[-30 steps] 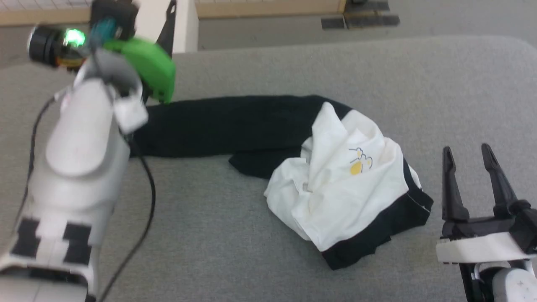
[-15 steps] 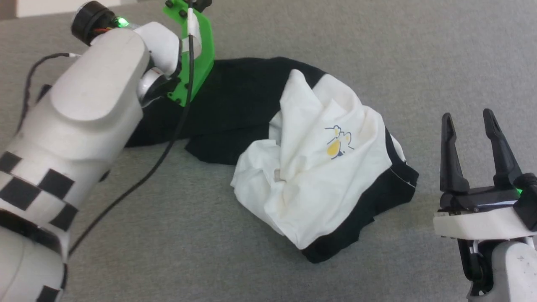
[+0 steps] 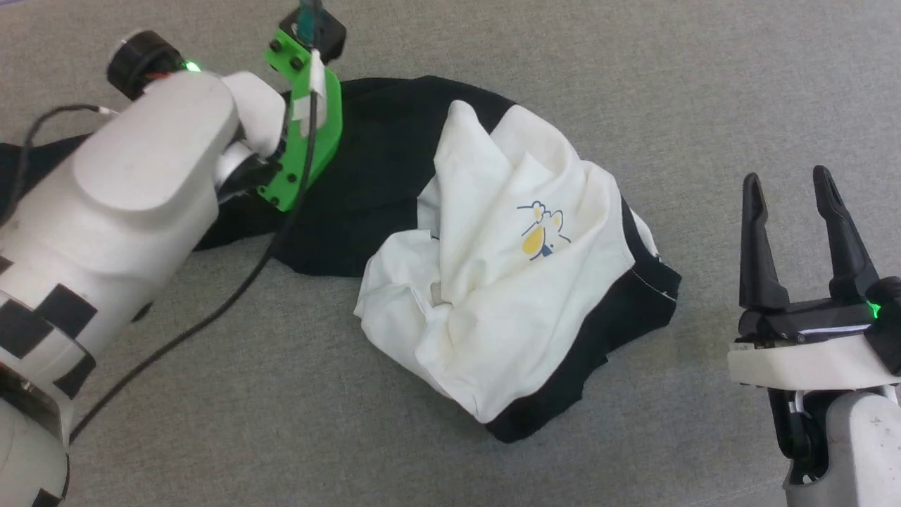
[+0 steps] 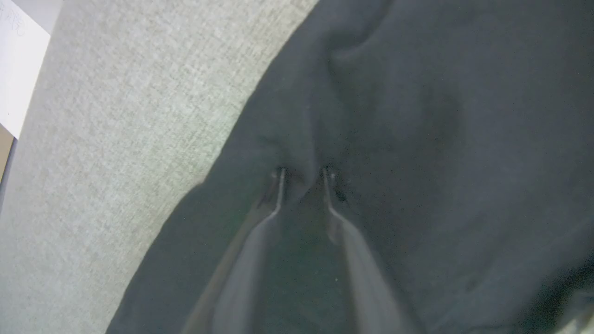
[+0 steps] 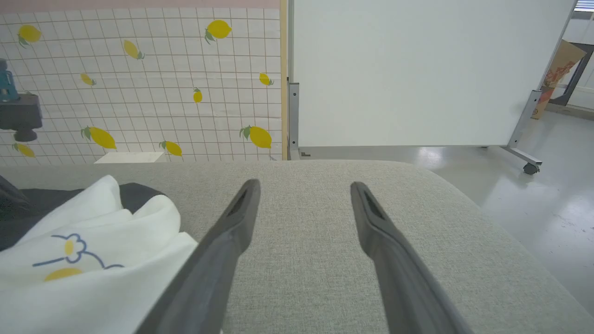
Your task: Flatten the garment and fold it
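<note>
The garment (image 3: 493,282) lies crumpled on the grey cushioned surface (image 3: 704,91), white body bunched up with the cartoon print (image 3: 540,231) facing up and a black sleeve stretching left. My left arm reaches over that sleeve, its green wrist mount (image 3: 306,134) hiding the fingers. In the left wrist view my left gripper (image 4: 301,172) presses into the black cloth (image 4: 417,139), jaws narrow with a pucker of fabric pinched between the tips. My right gripper (image 3: 792,190) stands open to the right of the garment, apart from it, nothing between its fingers (image 5: 241,218).
A black cable (image 3: 211,317) hangs from my left arm across the surface. In the right wrist view the cushion's rounded edge (image 5: 487,218) drops to the floor on the right, with a white board (image 5: 417,69) and a lemon-print wall (image 5: 139,93) beyond.
The head camera has tilted down, shifting the whole picture. My left arm has come down onto the black sleeve and its jaws have narrowed on the cloth. The right gripper has shifted and sunk a little, still open.
</note>
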{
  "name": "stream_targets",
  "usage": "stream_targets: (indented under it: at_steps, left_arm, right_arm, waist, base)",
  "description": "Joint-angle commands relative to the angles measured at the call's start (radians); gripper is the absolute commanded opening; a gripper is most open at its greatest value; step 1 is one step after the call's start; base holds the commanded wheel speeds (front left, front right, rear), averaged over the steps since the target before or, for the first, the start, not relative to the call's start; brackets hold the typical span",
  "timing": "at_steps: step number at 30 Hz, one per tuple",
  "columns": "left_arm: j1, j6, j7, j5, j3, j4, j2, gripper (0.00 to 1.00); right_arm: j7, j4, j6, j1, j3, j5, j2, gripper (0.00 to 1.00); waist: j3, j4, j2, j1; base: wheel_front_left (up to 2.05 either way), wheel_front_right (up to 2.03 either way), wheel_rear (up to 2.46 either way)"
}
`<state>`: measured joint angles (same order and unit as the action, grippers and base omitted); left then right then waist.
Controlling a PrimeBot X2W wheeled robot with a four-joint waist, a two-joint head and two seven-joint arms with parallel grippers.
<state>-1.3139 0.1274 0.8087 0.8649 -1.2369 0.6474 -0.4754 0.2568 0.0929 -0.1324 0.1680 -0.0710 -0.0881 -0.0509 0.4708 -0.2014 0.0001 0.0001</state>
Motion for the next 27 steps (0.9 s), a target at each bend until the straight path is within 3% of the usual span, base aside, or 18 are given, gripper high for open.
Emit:
stream_targets:
  at_steps: [1,7,14,17,22,27]
  left_arm:
    - [0.04,0.003,-0.022,0.019,-0.022,0.0,-0.003,0.0]
    - [0.04,0.003,-0.234,0.048,-0.032,-0.098,-0.047,0.0]
    - [0.12,-0.007,-0.465,0.092,0.01,-0.294,-0.212,0.0]
    - [0.205,-0.056,-0.505,0.122,0.026,-0.398,-0.308,0.0]
    - [0.388,-0.175,-0.551,0.208,0.039,-0.532,-0.471,0.0]
    - [0.58,-0.252,-0.59,0.318,0.021,-0.556,-0.553,0.0]
  right_arm:
    - [0.005,-0.002,0.002,-0.002,-0.006,0.004,0.001,1.0]
    - [0.005,-0.013,0.002,-0.061,-0.019,0.024,0.001,1.0]
    - [0.005,-0.021,0.002,-0.131,-0.034,0.035,0.001,1.0]
    - [0.005,-0.025,0.002,-0.158,-0.041,0.032,0.001,1.0]
    - [0.005,-0.036,0.002,-0.197,-0.039,0.025,0.001,1.0]
    - [0.005,-0.045,0.002,-0.218,-0.036,0.022,0.001,1.0]
  waist:
    - [-0.037,0.03,-0.0001,-0.0001]
    - [-0.146,0.101,-0.0001,-0.0001]
    - [-0.273,0.188,-0.0001,-0.0001]
    - [-0.31,0.22,-0.0001,-0.0001]
    - [-0.353,0.262,-0.0001,-0.0001]
    - [-0.372,0.274,-0.0001,-0.0001]
  base:
    - [0.0,0.0,0.0]
    - [0.0,0.0,0.0]
    - [0.0,0.0,0.0]
    - [0.0,0.0,0.0]
    - [0.0,0.0,0.0]
    - [0.0,0.0,0.0]
